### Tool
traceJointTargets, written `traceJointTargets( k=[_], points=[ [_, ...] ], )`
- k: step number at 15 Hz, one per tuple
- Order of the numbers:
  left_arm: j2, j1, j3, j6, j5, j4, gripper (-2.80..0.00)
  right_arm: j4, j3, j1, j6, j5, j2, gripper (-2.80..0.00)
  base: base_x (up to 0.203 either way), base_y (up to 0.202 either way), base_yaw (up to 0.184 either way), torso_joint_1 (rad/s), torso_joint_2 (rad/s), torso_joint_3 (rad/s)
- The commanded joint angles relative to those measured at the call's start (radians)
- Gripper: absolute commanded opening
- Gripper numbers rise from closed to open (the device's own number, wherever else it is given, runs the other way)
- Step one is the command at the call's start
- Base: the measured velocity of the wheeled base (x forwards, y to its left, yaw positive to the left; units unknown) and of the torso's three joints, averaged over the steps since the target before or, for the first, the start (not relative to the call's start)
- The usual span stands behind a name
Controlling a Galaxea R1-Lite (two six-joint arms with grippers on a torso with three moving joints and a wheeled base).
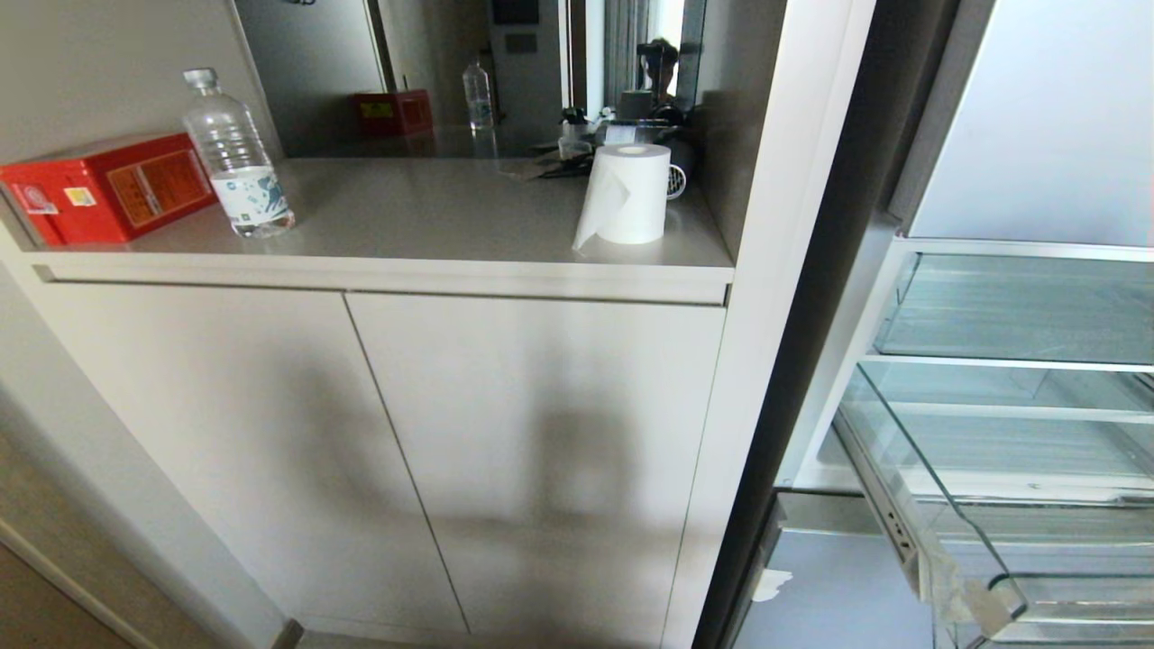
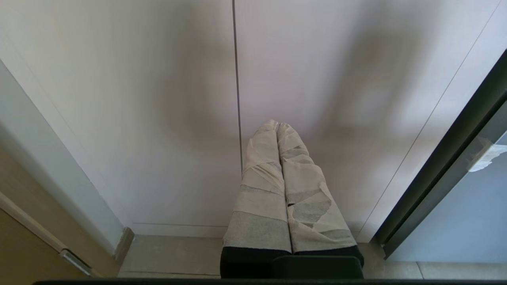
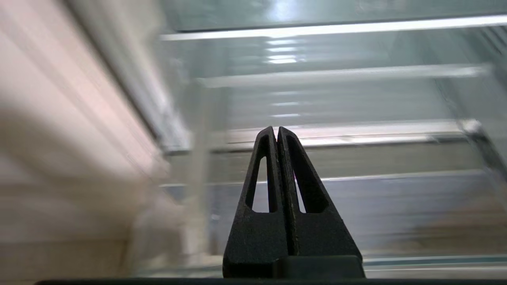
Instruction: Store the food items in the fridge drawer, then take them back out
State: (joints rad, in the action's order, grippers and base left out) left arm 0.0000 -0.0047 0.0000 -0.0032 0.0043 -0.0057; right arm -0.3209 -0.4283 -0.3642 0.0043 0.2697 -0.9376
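While the fridge drawer point(image 1: 992, 541) stands pulled out at the head view's lower right, we see no food item. Our right claw point(image 3: 277, 132), pinched closed and empty, faces it; we should reopen before reaching. Left claw point(image 2: 276, 126) closed, parked.

- The fridge drawer point(image 1: 983, 541) stands pulled out, open on top, nothing seen inside.
- A glass shelf point(image 1: 1019, 306) roofs its back part.
- On the countertop point(image 1: 433, 216), a red box point(image 1: 108, 185) and bottle point(image 1: 236, 158) crowd the left edge; a paper roll point(image 1: 627, 194) sits near the right edge, with bare surface between.
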Motion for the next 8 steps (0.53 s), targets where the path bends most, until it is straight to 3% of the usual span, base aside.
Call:
traceJointTargets(
  k=[1,4,8],
  points=[
    [0.002,0.000,0.000,-0.001,0.000,0.000,-2.80,-0.002,0.035,0.143,0.004,-0.048,0.109,-2.80,0.000,0.000,0.000,0.000,0.00,0.000],
    [0.002,0.001,0.000,-0.001,0.000,0.000,-2.80,-0.001,0.156,0.308,-0.053,-0.166,0.268,-2.80,0.000,0.000,0.000,0.000,0.00,0.000],
    [0.002,0.000,0.000,0.000,0.000,0.000,-2.80,0.007,0.300,0.352,-0.131,-0.213,0.416,-2.80,0.000,0.000,0.000,0.000,0.00,0.000]
  ],
)
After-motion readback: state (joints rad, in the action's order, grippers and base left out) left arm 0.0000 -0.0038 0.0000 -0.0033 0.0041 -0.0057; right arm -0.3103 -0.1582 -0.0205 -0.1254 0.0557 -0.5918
